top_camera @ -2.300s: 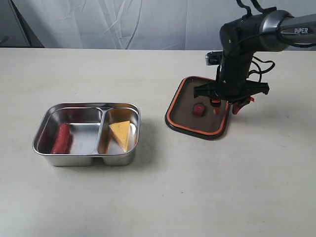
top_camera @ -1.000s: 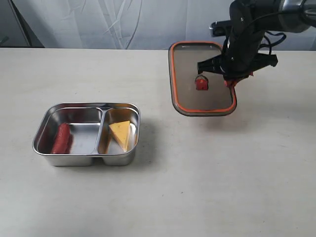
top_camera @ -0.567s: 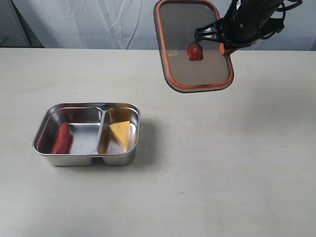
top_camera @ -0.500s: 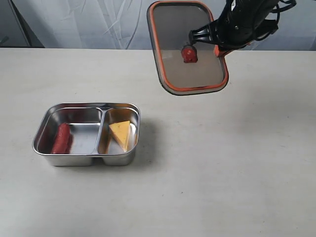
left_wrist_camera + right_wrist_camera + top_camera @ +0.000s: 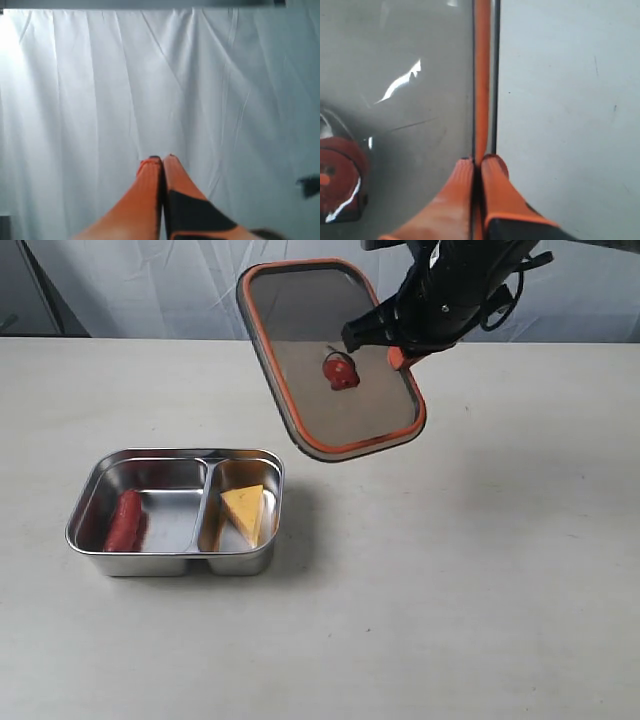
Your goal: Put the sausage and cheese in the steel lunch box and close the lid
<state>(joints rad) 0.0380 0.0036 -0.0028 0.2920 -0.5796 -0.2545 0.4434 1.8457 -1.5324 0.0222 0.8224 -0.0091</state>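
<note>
Lid [image 5: 300,340] airborne, tilted, above and right of steel lunch box [image 5: 170,562]; we see right tool [image 5: 477,164] clamped on its rim. Sausage [image 5: 125,520] in box's left compartment, cheese [image 5: 245,512] in right. Left tool [image 5: 161,161] closed, empty.

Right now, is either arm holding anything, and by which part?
The right gripper holds the lid aloft, pinching its orange-sealed rim on one long side. The left gripper is shut on nothing.
</note>
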